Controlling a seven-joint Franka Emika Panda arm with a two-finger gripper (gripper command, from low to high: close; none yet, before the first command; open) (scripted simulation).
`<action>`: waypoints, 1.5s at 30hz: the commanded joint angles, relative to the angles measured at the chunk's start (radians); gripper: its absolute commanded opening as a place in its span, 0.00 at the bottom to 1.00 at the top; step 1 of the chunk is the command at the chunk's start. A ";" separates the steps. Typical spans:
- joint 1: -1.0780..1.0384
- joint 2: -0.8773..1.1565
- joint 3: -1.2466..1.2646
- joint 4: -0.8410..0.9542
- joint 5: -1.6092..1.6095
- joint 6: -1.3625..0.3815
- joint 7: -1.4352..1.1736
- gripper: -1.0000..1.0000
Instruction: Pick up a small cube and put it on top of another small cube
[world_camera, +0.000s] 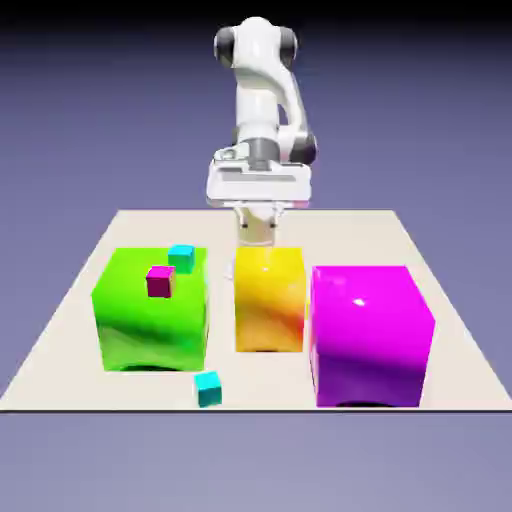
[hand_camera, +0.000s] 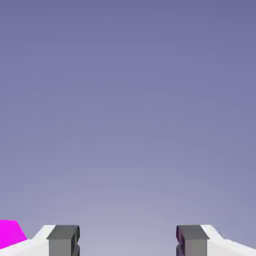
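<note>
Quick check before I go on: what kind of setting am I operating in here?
A rendered simulation, apparently: a flat beige table floating on a blank blue-violet backdrop, glossy oversized green block and magenta block, tiny cyan cube.

This is not a real room at all but a pretend world made on a computer. A flat pale table (world_camera: 430, 290) floats in front of a plain blue-violet wall with no floor, windows or furniture, and the big green block (world_camera: 150, 320), yellow block (world_camera: 270, 300) and pink block (world_camera: 372, 335) are far too bright, smooth and shiny to be real. The white robot arm (world_camera: 262, 100) at the far edge looks drawn too, clean like a new toy.
</note>
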 joint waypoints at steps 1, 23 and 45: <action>0.009 0.036 -0.015 0.024 0.005 -0.023 -0.018 0.50; 0.204 0.834 -0.350 0.545 0.123 -0.538 -0.408 0.50; 0.049 0.792 -0.417 0.656 0.171 -0.698 -0.457 0.00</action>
